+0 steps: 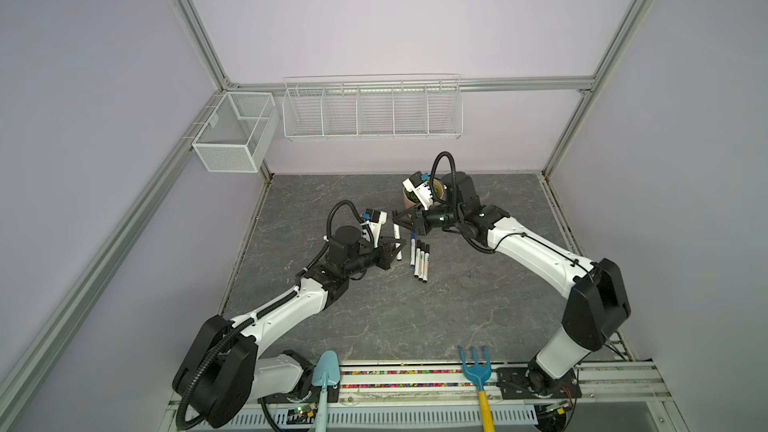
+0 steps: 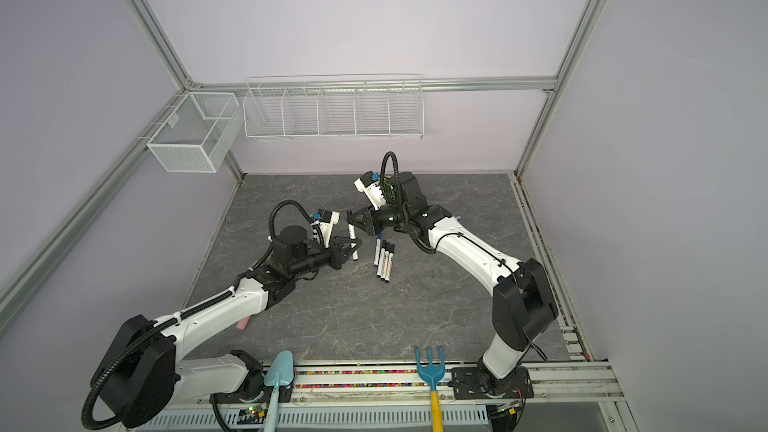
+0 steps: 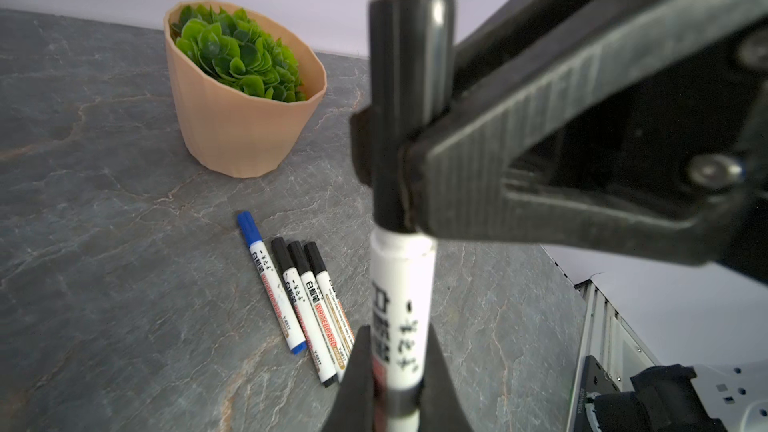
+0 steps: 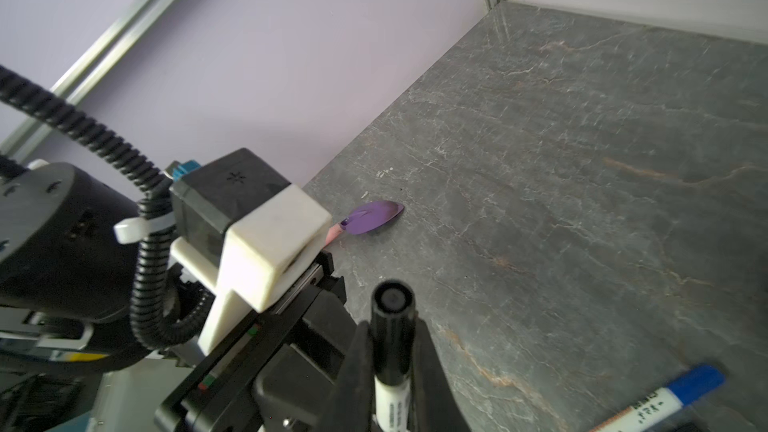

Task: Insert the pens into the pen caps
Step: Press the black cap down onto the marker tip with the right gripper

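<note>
In both top views, gripping a white pen [image 1: 397, 235] [image 2: 351, 234] by the barrel with the left tool [image 1: 395, 248] [image 2: 352, 249] at mid-frame above the grey desk [image 1: 415, 317] [image 2: 374, 317], and pinching its upper end with the right tool [image 1: 399, 220] [image 2: 352, 218]. Just right of that, lying side by side on the desk, four capped pens [image 1: 419, 261] [image 2: 384, 261]. From the left wrist, clamped on the barrel at bottom centre; squeezing the black cap [image 3: 399, 76], set on the pen's end, with the right tool reaching in from the right edge; at lower centre, a blue-capped pen [image 3: 272, 284] beside three black-capped pens [image 3: 320, 317]; at upper left, a potted plant [image 3: 241, 118]. From the right wrist, closed on the cap at bottom centre; blue-capped pen at lower right corner.
</note>
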`<state>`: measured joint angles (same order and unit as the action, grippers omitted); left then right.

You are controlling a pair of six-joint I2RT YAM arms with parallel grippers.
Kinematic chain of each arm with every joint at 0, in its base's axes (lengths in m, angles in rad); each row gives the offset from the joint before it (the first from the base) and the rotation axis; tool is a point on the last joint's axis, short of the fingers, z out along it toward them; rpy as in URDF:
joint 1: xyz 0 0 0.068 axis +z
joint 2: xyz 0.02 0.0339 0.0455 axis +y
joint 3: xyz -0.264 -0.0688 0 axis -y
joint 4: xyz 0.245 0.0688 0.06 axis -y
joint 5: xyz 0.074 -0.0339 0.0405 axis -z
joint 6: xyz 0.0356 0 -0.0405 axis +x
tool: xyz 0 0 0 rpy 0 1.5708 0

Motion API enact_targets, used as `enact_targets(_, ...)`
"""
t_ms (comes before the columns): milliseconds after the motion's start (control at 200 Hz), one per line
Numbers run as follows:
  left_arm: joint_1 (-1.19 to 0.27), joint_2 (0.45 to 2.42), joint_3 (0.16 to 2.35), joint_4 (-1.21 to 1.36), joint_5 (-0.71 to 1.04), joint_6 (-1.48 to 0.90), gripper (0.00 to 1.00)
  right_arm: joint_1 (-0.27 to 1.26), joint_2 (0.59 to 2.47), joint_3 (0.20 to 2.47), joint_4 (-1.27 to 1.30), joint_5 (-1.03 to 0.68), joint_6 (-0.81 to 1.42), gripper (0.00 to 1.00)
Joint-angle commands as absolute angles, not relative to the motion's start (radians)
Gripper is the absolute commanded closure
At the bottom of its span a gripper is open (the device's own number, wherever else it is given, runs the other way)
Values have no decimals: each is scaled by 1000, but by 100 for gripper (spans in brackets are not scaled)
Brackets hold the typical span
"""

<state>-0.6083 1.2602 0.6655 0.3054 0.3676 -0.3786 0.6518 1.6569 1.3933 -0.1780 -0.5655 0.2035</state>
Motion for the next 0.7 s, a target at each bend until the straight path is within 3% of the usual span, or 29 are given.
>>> enact_targets(0,-577,1256,721,490,118,-334,100,754,1613,1362,-467,-615,48,90)
enact_targets(370,-634,1191,595,667,-146,-196,100,772,1546,1296,-442,-506,33,88)
enact_targets(695,-668,1177,580,578,-107,-84,100,772,1551,1352,-445,-515,32,86)
